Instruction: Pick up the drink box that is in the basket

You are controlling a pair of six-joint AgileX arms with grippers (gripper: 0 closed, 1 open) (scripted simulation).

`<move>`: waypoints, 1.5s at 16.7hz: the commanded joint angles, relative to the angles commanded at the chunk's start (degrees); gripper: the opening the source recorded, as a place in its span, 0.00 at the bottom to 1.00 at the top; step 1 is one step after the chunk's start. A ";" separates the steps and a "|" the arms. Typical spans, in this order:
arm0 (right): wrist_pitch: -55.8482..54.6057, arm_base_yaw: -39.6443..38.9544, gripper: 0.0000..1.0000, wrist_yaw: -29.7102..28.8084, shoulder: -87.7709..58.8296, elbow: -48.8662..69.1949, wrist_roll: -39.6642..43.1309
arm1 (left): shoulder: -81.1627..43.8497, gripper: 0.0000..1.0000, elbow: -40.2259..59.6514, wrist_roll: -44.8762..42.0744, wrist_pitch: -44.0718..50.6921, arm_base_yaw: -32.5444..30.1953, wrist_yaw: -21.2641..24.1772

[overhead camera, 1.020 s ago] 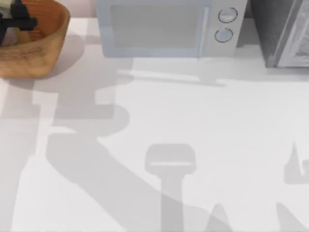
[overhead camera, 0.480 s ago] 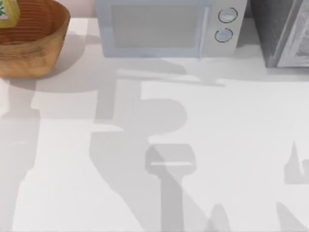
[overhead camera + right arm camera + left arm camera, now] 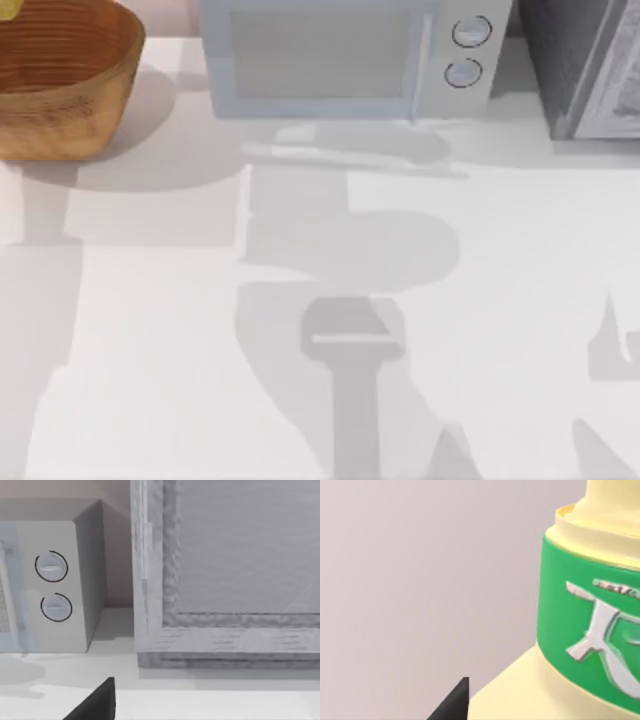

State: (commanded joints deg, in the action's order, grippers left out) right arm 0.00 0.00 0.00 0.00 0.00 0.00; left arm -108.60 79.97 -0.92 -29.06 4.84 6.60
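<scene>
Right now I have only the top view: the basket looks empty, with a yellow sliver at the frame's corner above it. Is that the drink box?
Observer: Yes. The left wrist view has the drink box close up beside the left gripper, pale yellow with a green band.
Operator: Anything on the band?
Observer: A silvery-white mark is printed on it.
Operator: And the right arm?
Observer: Its wrist view faces the microwave and shows its plain grey side wall facing the grey cabinet.

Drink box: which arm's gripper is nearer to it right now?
Left. The left wrist view has the drink box pressed close against its camera, with a dark finger beside it. The right wrist view faces the microwave and grey cabinet, across the table from the basket.
</scene>
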 joint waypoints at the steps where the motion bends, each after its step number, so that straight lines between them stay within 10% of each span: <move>1: 0.00 0.00 1.00 0.00 0.00 0.00 0.00 | 0.00 0.00 0.00 0.00 0.00 0.00 0.00; 10: 0.00 0.00 1.00 0.00 0.00 0.00 0.00 | 16.11 0.00 -13.05 0.44 5.02 -0.67 -1.08; 25: 0.00 0.00 1.00 0.00 0.00 0.00 0.00 | 100.08 0.00 -71.84 0.79 25.85 -4.33 -5.86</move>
State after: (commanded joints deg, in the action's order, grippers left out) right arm 0.00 0.00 0.00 0.00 0.00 0.00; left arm -8.52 8.14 -0.13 -3.21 0.51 0.74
